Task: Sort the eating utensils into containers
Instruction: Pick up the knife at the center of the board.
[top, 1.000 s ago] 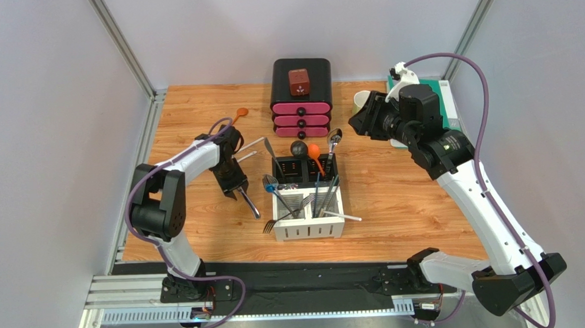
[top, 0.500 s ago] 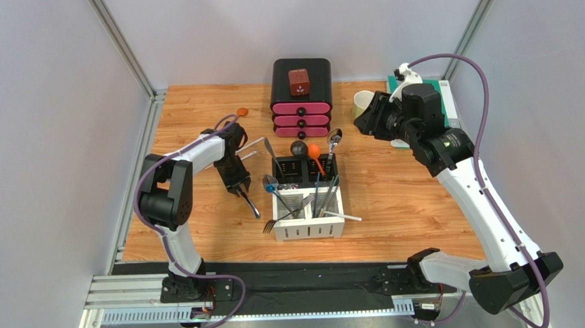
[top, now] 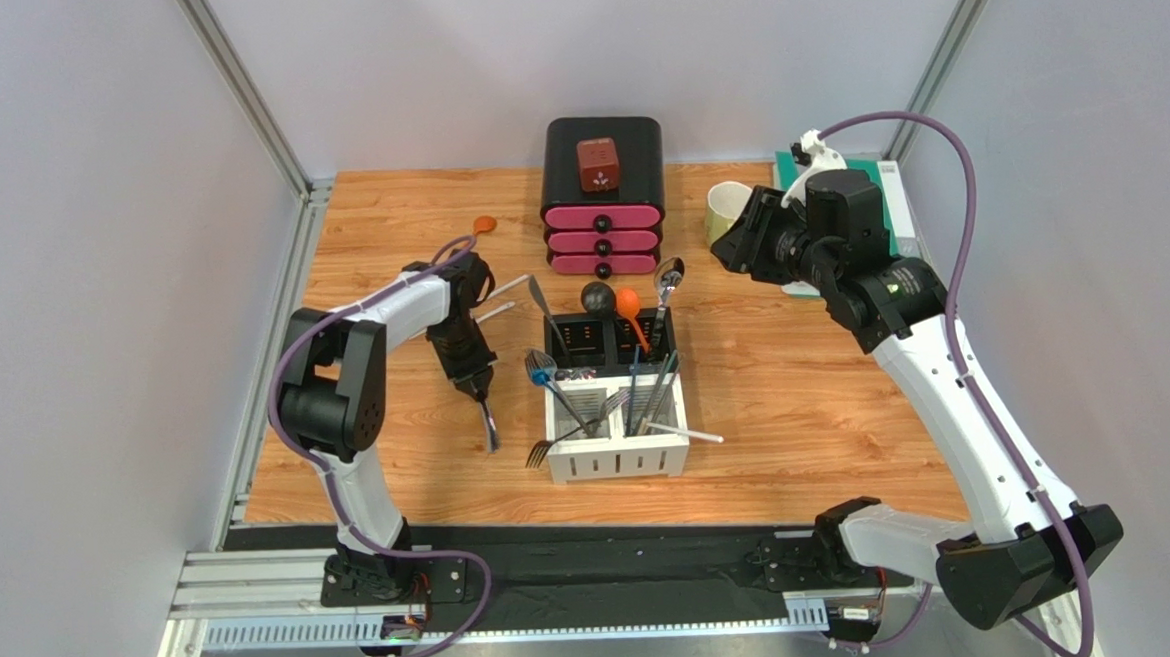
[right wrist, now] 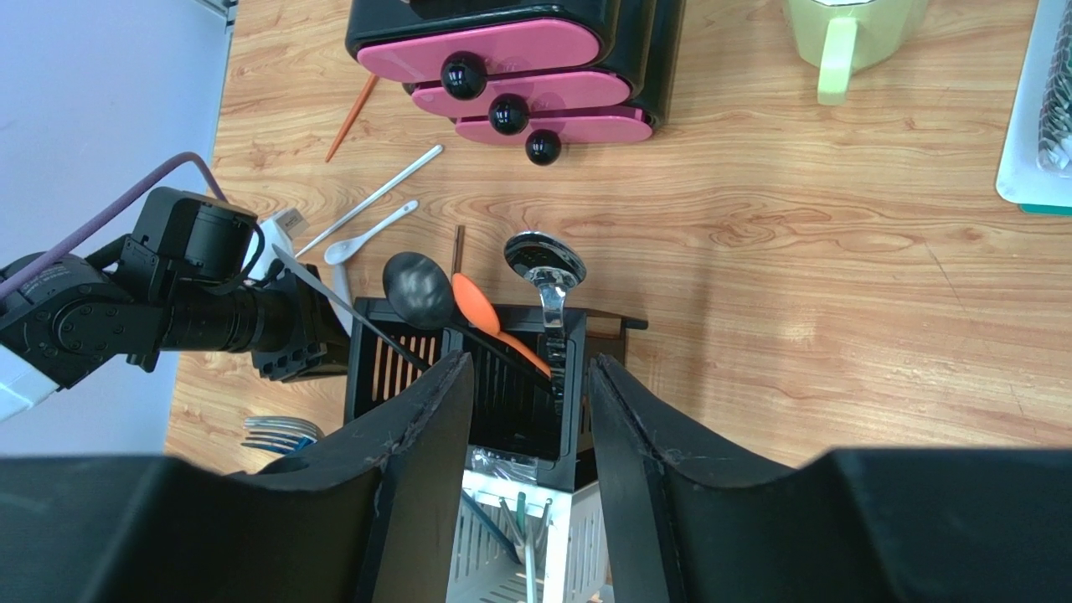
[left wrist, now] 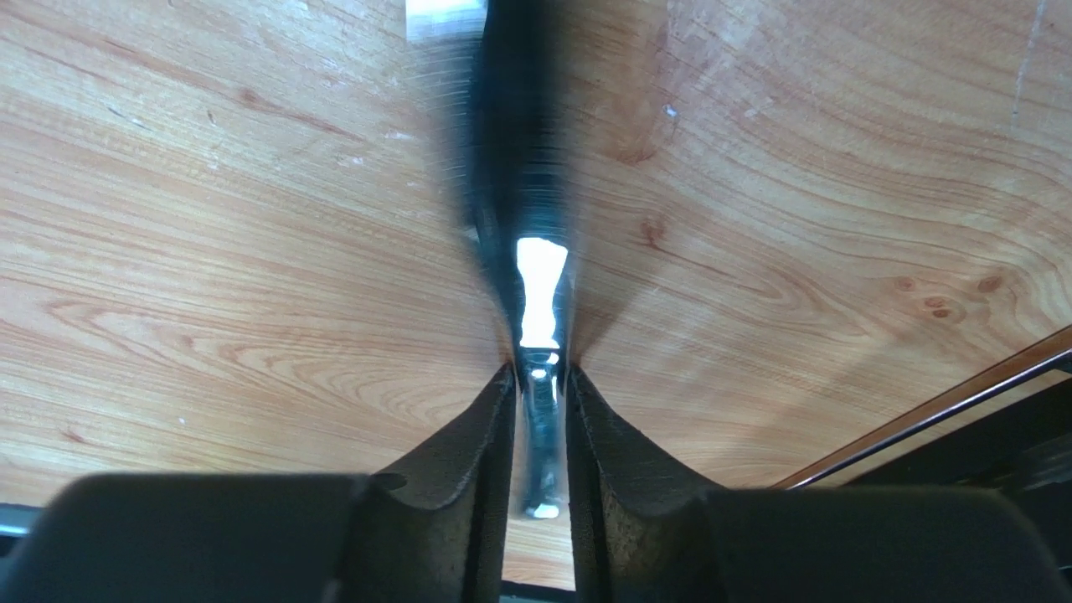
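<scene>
Now straighter in left gripper [left wrist: 541, 377], slim silver utensil [left wrist: 539, 270] (far end blurred)

Our left arm [top: 394, 301] and right arm [top: 972, 414] have white links, black joints and a purple cable [top: 884, 115] each; left hand [left wrist: 541, 373] and right hand [right wrist: 529, 367] are black.
</scene>
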Robot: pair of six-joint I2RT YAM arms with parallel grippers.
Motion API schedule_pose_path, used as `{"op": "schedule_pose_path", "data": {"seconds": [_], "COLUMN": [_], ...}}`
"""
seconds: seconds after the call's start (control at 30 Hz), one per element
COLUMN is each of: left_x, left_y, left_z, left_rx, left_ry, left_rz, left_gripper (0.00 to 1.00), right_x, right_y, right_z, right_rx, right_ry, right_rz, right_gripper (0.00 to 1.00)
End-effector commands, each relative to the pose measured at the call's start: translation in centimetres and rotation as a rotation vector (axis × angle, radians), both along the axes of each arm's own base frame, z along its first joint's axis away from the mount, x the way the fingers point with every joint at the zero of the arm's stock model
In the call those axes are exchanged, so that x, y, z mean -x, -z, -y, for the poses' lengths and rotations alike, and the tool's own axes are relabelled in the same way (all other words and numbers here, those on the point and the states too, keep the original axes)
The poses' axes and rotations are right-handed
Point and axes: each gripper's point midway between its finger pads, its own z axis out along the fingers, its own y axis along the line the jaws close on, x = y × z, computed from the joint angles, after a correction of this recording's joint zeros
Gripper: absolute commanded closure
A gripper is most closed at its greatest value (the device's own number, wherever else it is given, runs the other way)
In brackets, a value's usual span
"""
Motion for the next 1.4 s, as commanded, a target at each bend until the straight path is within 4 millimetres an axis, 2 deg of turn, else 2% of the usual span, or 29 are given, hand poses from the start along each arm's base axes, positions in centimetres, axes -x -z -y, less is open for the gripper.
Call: {"op": "schedule_pose_path", "data": {"seconds": [0.0, 0.03, 0.13, 0.2, 0.27, 0.43, 0.6, 0.93, 1.0, 1.2, 1.3, 1.33, 1.37], "left_x": [-0.9, -0.9, -0.4, 0.3, 0.6, 3.0, 4.1, 3.3, 3.5, 3.9, 4.1, 4.0, 3.8], "left_y": [-0.1, -0.1, 0.2, 0.1, -0.7, -1.5, -4.1, -10.9, -10.9, -8.7, -7.4, -6.9, -6.5], "left_z": [0.1, 0.1, 0.3, 0.2, 0.0, -0.9, -1.5, -3.5, -3.7, -3.0, -2.8, -2.8, -2.7], "left_rx": [-0.012, -0.008, 0.005, 0.011, 0.009, 0.001, 0.013, -0.028, -0.034, -0.006, -0.010, -0.013, -0.014], "left_ry": [0.036, 0.036, 0.040, 0.040, 0.040, 0.016, 0.012, -0.009, -0.004, 0.021, 0.022, 0.020, 0.017], "left_rz": [0.014, 0.011, -0.007, -0.011, 0.017, 0.027, 0.108, 0.384, 0.385, 0.319, 0.269, 0.254, 0.255], "left_gripper": [0.82, 0.88, 0.93, 1.00, 1.00, 1.00, 1.00, 1.00, 1.00, 1.00, 0.85, 0.73, 0.67], "right_x": [0.1, 0.1, 0.1, 0.1, 0.0, 0.0, -0.1, -0.5, -0.5, -0.5, -0.3, -0.3, -0.3], "right_y": [-1.3, -1.4, -1.6, -1.6, -1.6, -1.1, -0.6, -0.5, -0.5, -0.4, -0.3, -0.4, -0.4], "right_z": [0.4, 0.5, 0.9, 1.0, 1.0, 0.7, 0.6, -0.7, -0.8, -1.1, -1.1, -1.0, -1.0], "right_rx": [-0.028, -0.026, -0.019, -0.017, -0.022, -0.036, -0.044, -0.104, -0.109, -0.124, -0.126, -0.124, -0.120], "right_ry": [0.010, 0.013, 0.024, 0.026, 0.028, 0.026, 0.025, -0.008, -0.010, -0.016, -0.016, -0.016, -0.016], "right_rz": [0.044, 0.049, 0.057, 0.056, 0.054, 0.034, 0.018, 0.002, -0.004, -0.016, -0.017, -0.016, -0.014], "right_gripper": [0.55, 0.55, 0.55, 0.55, 0.55, 0.55, 0.55, 0.56, 0.56, 0.56, 0.56, 0.56, 0.56]}}
